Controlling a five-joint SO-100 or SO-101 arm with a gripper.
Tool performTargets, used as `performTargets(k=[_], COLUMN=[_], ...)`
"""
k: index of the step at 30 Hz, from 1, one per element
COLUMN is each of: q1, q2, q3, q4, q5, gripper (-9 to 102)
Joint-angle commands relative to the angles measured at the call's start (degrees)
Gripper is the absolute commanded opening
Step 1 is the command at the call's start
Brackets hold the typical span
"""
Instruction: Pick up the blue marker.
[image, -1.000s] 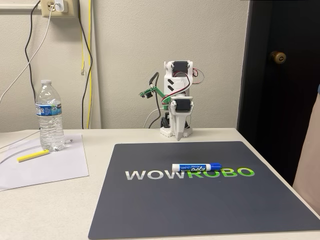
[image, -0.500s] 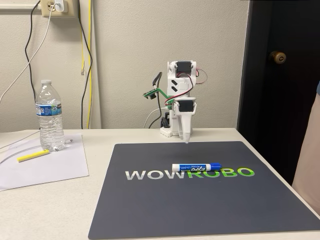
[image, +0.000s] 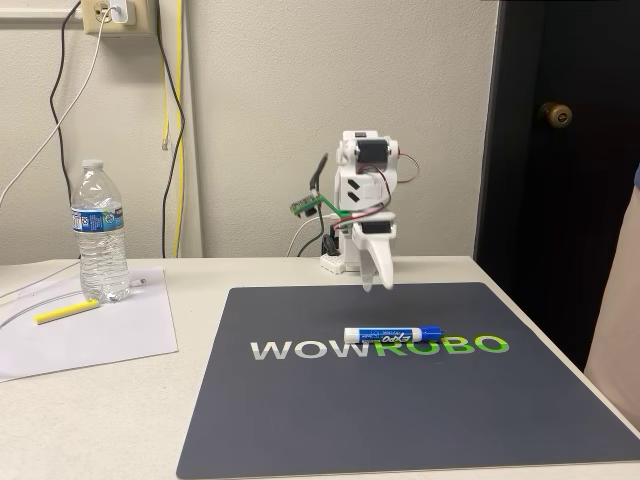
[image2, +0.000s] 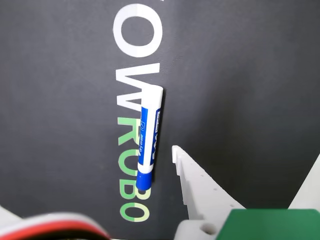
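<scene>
Dark mat (image: 300, 420) — blue marker (image: 393, 335) flat, hand (image: 377, 284) above.

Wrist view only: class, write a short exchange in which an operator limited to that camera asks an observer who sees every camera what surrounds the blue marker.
Operator: Is the gripper touching the mat?
Observer: No. In the fixed view it hangs in the air near the mat's far edge, beyond the blue marker.
Operator: Is anything else pen-like around?
Observer: Yes. A yellow pen lies on white paper, off the mat to the left in the fixed view, next to a water bottle.
</scene>
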Motion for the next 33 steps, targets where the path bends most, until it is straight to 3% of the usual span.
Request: performTargets(k=[1,20,33], q1=[-0.7,-2.37,-3.6], q2=[-0.18,-13.36,-15.38], q3=[-2.2,-2.2,-2.2], q4=[0.26,-6.15,-8.17], q5=[1.14,4.48,6.06], gripper=[77,77,53])
